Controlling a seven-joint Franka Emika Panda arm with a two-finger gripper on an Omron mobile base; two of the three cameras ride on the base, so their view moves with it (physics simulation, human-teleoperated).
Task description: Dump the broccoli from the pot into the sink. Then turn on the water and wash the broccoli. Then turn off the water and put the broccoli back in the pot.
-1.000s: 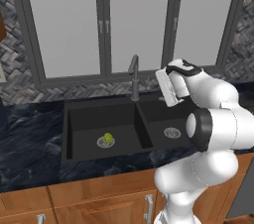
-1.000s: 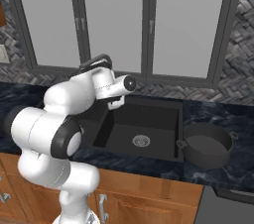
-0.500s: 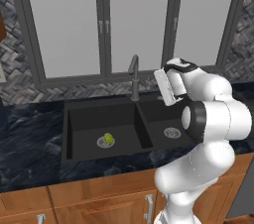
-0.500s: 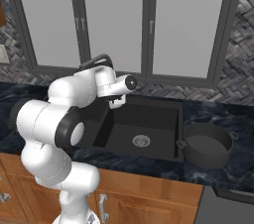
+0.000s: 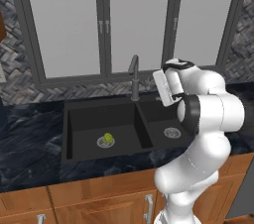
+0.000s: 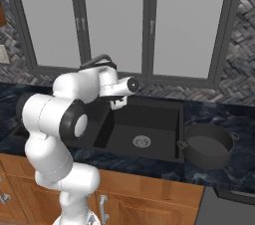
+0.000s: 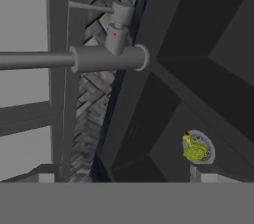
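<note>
Your desk [image 5: 30, 139] of dark marbled stone carries the black double sink [image 5: 74, 119], and everything turns on that. The pot [image 6: 208, 145] stands upright on the desk just beside the right basin, and it looks empty from this angle, so you can take the dumping as done. The broccoli [image 5: 107, 138] lies low in the left basin, resting on the silver drain ring there; in the hand view it shows as a yellow-green lump [image 7: 194, 149] on that same ring.

The step in hand looks like turning on the water. Your arm is raised over the sink's right half with the hand turned toward the faucet [image 5: 133, 76]. In the hand view the faucet's body and its thin lever [image 7: 92, 7] sit straight ahead, close but not touched. The pincer [image 7: 121, 177] stands with its tips wide apart and nothing between them.

Your next move, as I judge it, is to bring the hand closer and push that lever with a fingertip. No grasp seems needed.

You cannot see where the spout ends over the basins in the hand view, as it runs off the left edge. In the right base view the arm hides the left basin. No water is visible.
</note>
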